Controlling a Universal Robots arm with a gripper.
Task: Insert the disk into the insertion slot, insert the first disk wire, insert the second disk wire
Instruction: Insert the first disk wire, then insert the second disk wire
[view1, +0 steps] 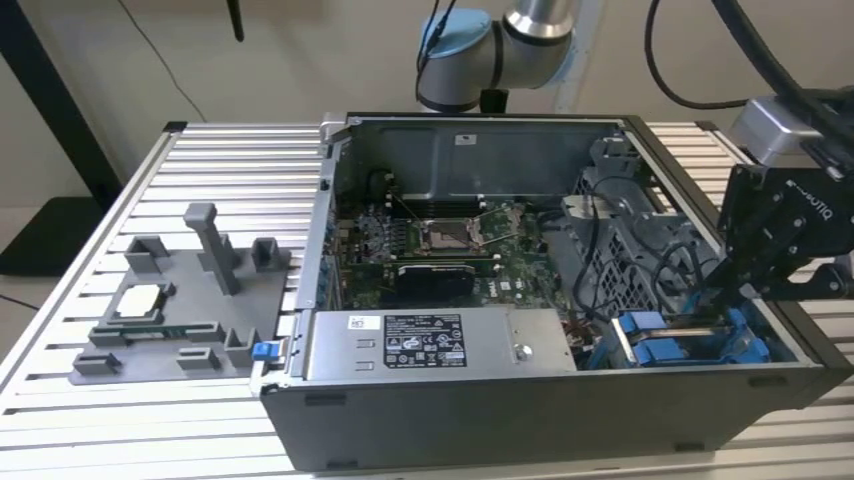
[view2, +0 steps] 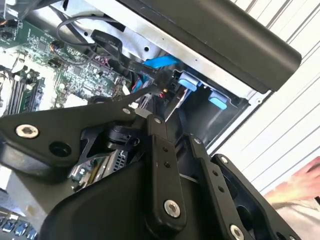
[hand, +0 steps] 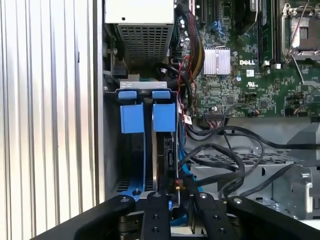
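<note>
Disk (hand: 165, 150) edge-on in bay (hand: 137, 86), blue-framed | gripper (hand: 176, 196) at its end, grip you cannot tell | second wrist view shows you a hand (view2: 300, 185)

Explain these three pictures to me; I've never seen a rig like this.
This is one robot arm working inside an open computer case on a slatted metal table. The exterior view looks on from outside; both wrist views ride on the arm, looking past its tool. The tool is at the drive bay, where the disk in its blue carrier already sits, among black wires. A grey fixture lies on the table at the exterior view's left. Whether the tool holds anything, I cannot tell.
</note>
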